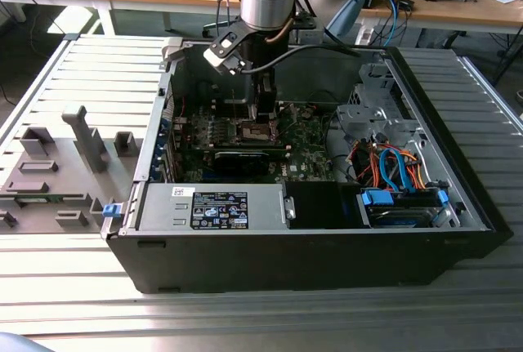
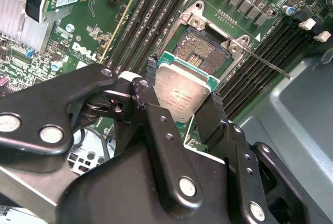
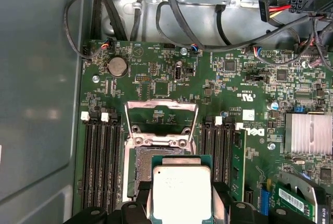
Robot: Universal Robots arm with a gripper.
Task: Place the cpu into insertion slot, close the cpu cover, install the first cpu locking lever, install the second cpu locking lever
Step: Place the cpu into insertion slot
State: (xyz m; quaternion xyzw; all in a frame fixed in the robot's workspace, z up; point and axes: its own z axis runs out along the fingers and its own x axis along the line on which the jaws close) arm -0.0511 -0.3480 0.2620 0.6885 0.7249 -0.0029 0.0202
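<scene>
The cpu [image 2: 182, 95], a flat silver-topped square chip on a green base, is clamped by its opposite edges between my gripper's [image 2: 184, 86] black fingers [image 2: 210, 116]. It hangs just above and partly over the insertion slot [image 2: 204, 52], whose dark pin field lies uncovered. In the first wrist view the cpu [image 3: 181, 193] overlaps one edge of the insertion slot [image 3: 146, 161]. The cpu cover [image 3: 160, 141], a silvery window frame, stands swung open beyond it. In the exterior view my gripper [image 1: 261, 115] reaches down into the case over the green board [image 1: 306, 146].
Black memory slots [image 3: 101, 156] flank the socket on both sides. A thin metal lever [image 2: 266, 64] sticks out beside the socket. A finned heatsink [image 3: 311, 134] and loose cables [image 3: 218, 31] lie nearby. The open computer case [image 1: 327, 229] rests on a slatted metal table [image 1: 73, 91].
</scene>
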